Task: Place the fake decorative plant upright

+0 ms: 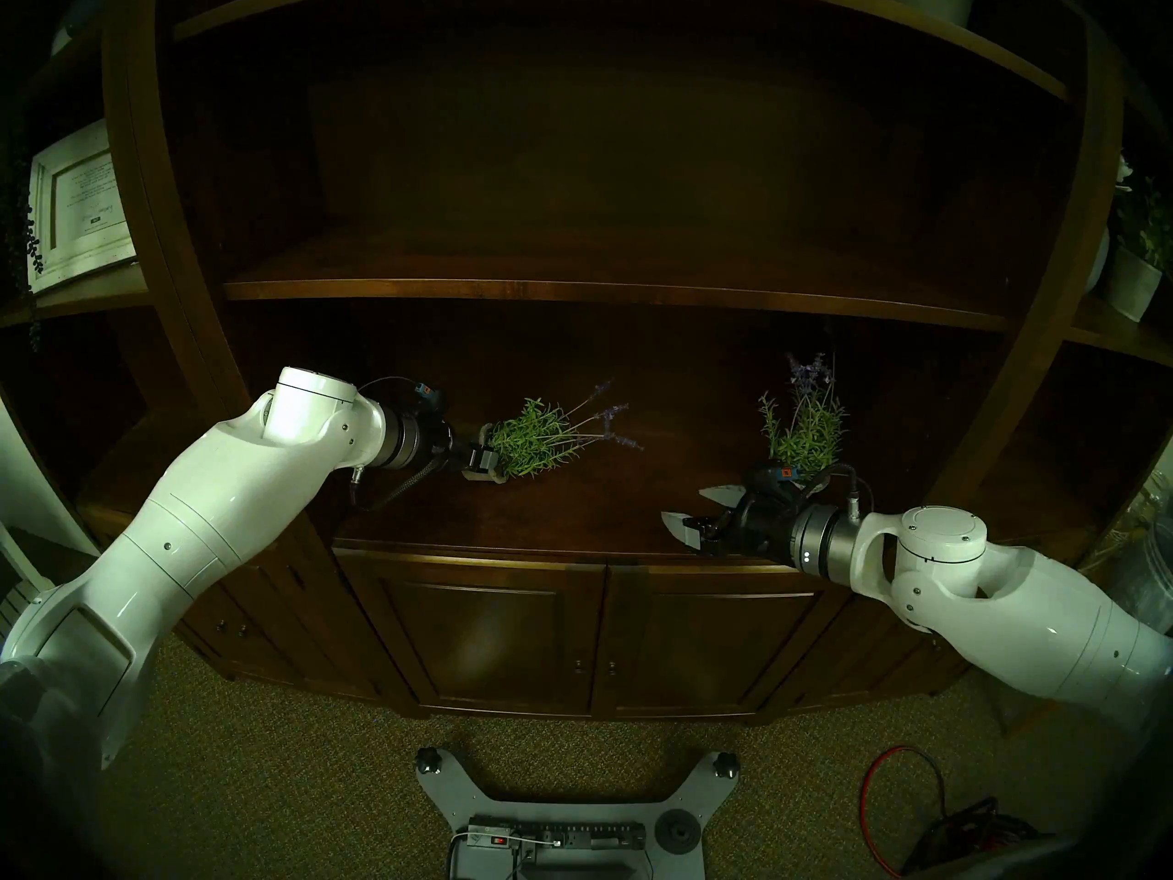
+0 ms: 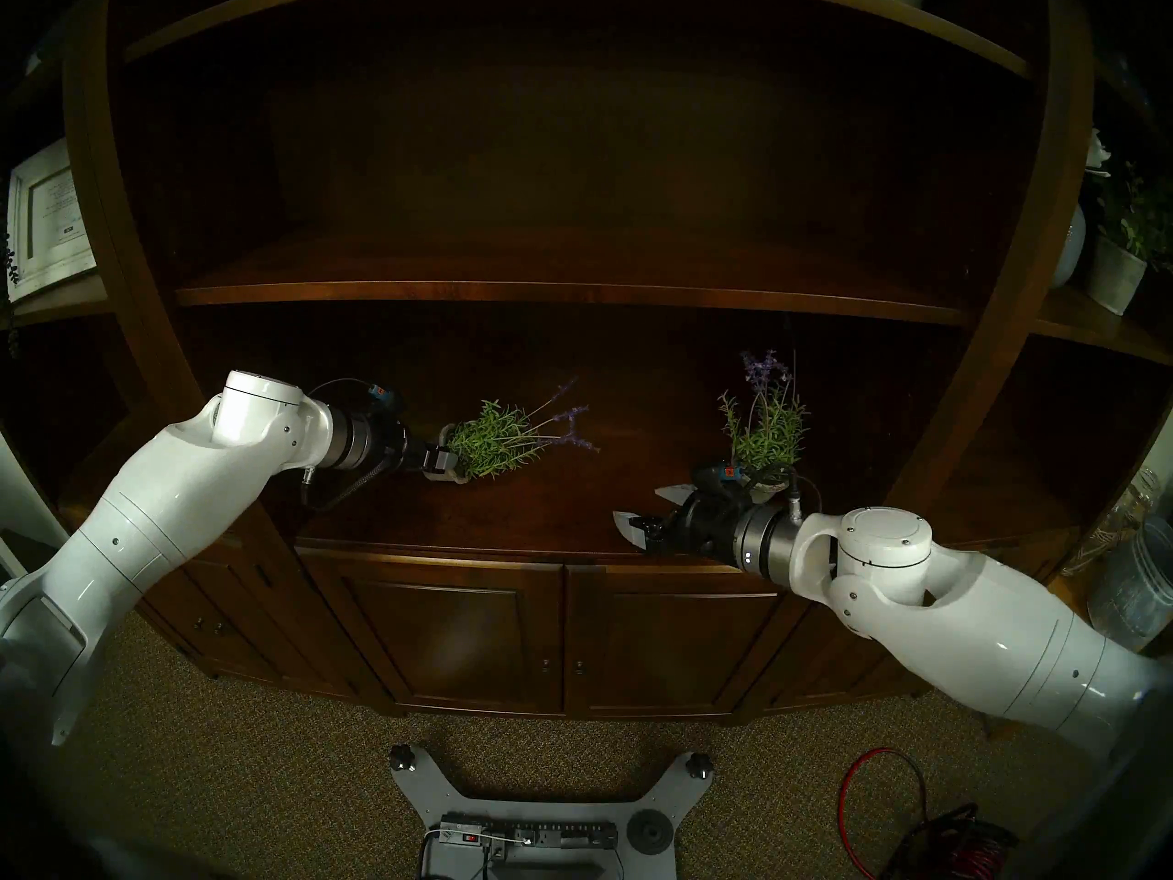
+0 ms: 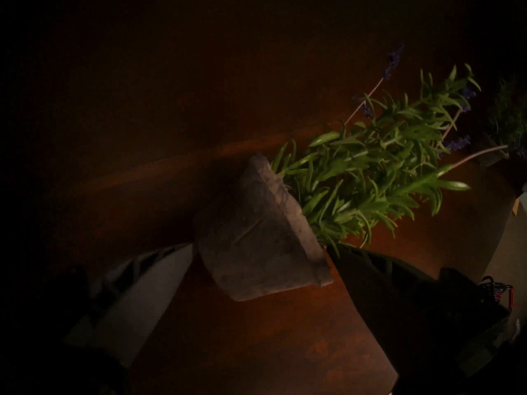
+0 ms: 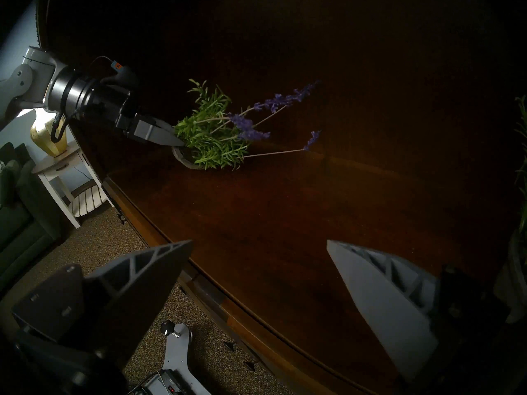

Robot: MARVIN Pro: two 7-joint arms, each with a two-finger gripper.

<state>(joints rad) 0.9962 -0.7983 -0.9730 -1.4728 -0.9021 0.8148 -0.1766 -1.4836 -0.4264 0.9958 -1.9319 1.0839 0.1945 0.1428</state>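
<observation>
A dim wooden worktop. At its ten o'clock a lavender plant lies tipped, stems pointing to three o'clock. The left claw grips its grey pot. The right claw hangs wide, empty, beside a second, upright plant.

Two small potted lavender plants sit on the dark wooden shelf: one tipped over, one standing upright. Two robot arms reach in, each with one gripper: left, right.
</observation>
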